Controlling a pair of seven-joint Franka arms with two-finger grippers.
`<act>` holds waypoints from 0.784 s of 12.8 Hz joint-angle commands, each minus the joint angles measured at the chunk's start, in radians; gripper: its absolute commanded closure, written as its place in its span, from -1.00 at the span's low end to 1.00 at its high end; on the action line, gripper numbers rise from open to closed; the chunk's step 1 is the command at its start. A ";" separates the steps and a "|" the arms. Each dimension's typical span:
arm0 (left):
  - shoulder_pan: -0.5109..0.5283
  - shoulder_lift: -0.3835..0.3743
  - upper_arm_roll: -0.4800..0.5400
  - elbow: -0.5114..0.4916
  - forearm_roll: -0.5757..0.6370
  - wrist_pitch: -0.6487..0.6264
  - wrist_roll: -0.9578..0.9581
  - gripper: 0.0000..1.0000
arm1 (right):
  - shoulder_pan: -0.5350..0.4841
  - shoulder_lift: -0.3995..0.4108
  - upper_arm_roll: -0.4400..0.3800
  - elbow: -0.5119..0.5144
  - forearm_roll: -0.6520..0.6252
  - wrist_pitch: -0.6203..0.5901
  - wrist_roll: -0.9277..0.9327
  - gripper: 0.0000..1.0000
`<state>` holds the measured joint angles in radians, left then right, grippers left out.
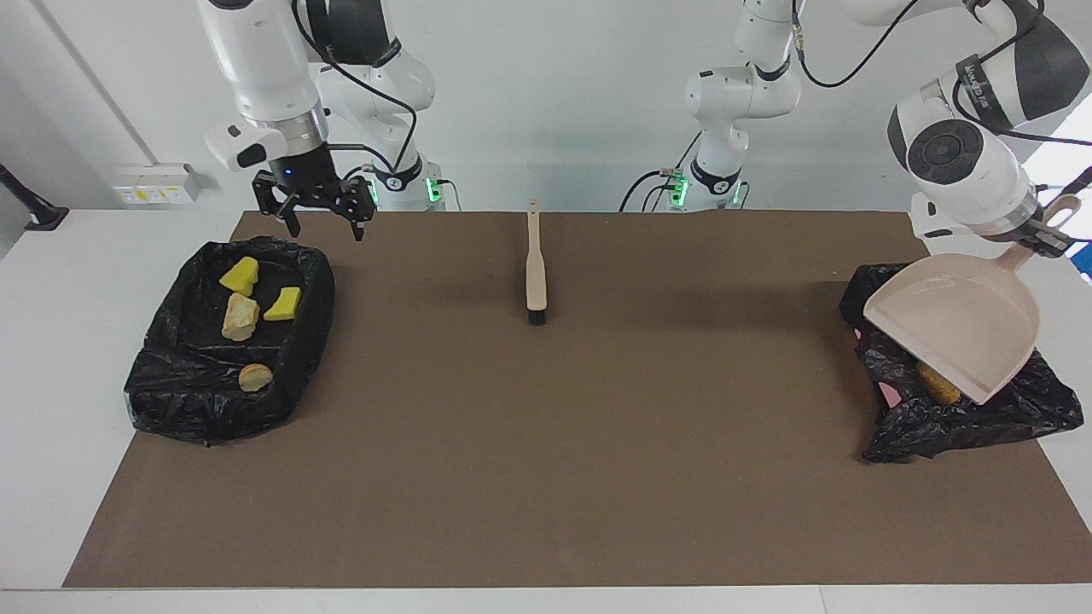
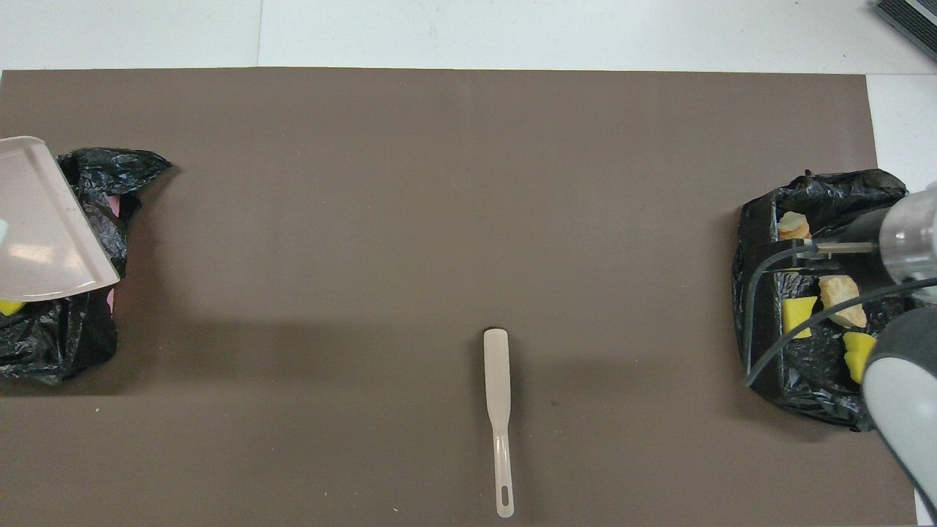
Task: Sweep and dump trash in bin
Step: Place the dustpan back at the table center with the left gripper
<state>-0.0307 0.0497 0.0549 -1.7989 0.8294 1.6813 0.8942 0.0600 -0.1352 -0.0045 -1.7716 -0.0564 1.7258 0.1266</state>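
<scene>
The beige dustpan (image 1: pixel 955 328) is tilted, lip down, over a black-bag bin (image 1: pixel 1007 418) at the left arm's end. My left gripper (image 1: pixel 1046 237) is shut on its handle. An orange-brown lump (image 1: pixel 938 384) lies in that bin under the pan's lip, and a yellow chunk (image 2: pixel 9 307) shows there from overhead. My right gripper (image 1: pixel 326 223) is open and empty, raised over the mat-side rim of a second black-bag bin (image 1: pixel 171 401). That bin holds two yellow sponge chunks (image 1: pixel 240 275) (image 1: pixel 284 304) and two pale lumps (image 1: pixel 241 317) (image 1: pixel 255 376).
The beige-handled brush (image 1: pixel 536 264) lies on the brown mat (image 1: pixel 546 477) midway between the arms, close to the robots, bristles pointing away from them; it also shows in the overhead view (image 2: pixel 498 410). White table borders the mat.
</scene>
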 commanded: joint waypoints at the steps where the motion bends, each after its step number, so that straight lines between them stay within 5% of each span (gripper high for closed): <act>1: -0.023 -0.039 0.013 -0.030 -0.201 -0.035 -0.136 1.00 | 0.041 0.014 -0.087 0.134 -0.010 -0.124 -0.082 -1.00; 4: -0.073 -0.047 0.013 -0.034 -0.407 -0.051 -0.380 1.00 | 0.040 0.006 -0.106 0.193 0.003 -0.239 -0.096 -1.00; 10: -0.308 -0.047 0.013 -0.014 -0.659 -0.054 -0.895 1.00 | 0.041 -0.015 -0.095 0.181 0.006 -0.265 -0.097 -1.00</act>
<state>-0.2609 0.0318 0.0502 -1.8041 0.2191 1.6373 0.1089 0.1050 -0.1472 -0.0975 -1.5957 -0.0564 1.4883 0.0495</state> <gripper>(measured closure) 0.674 0.000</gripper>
